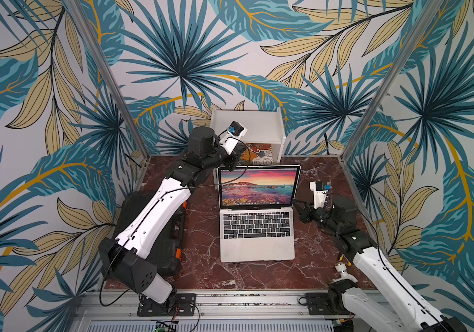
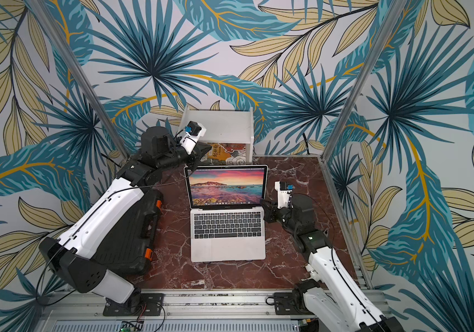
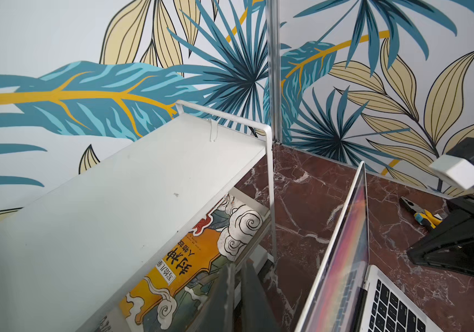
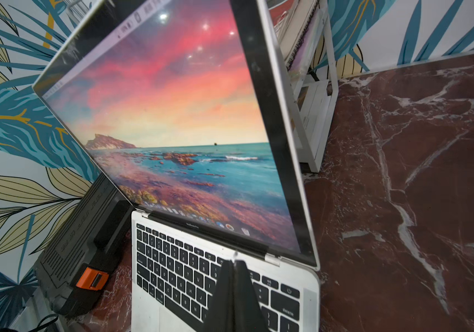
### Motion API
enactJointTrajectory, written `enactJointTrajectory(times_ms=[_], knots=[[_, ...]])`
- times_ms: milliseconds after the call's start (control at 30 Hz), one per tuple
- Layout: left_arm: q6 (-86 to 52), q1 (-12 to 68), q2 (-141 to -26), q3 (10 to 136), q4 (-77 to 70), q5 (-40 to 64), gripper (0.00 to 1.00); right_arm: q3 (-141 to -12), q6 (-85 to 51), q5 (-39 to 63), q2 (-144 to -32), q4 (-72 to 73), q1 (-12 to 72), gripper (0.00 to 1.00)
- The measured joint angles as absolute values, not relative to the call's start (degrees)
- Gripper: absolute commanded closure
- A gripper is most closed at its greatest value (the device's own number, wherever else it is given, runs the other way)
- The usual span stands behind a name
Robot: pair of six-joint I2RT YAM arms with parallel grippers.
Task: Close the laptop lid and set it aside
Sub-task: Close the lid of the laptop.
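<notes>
The laptop (image 1: 257,230) sat open in the middle of the red marble tabletop (image 1: 319,258), with the laptop lid (image 1: 257,186) raised and its seascape screen lit. The left hand (image 3: 238,266) was closed on nothing behind the lid's far left corner, in front of the white shelf (image 1: 247,126). The right hand (image 4: 233,262) was pinched closed and empty over the keyboard's corner by the hinge, at the lid's right edge; contact could not be told.
</notes>
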State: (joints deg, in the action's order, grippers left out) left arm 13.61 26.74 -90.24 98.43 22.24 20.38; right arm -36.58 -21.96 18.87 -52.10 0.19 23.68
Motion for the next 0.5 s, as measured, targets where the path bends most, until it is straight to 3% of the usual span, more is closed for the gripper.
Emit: enactJointTrajectory(times_ms=[67, 500], knots=[[14.28, 27.24, -91.59, 100.33, 23.66, 20.25, 0.98, -36.58, -21.41, 17.69, -53.69, 1.32, 25.12, 1.00], [17.67, 28.08, -101.27, 110.24, 32.03, 20.80, 0.98, -36.42, -16.36, 11.49, -60.12, 2.55, 30.70, 1.00]])
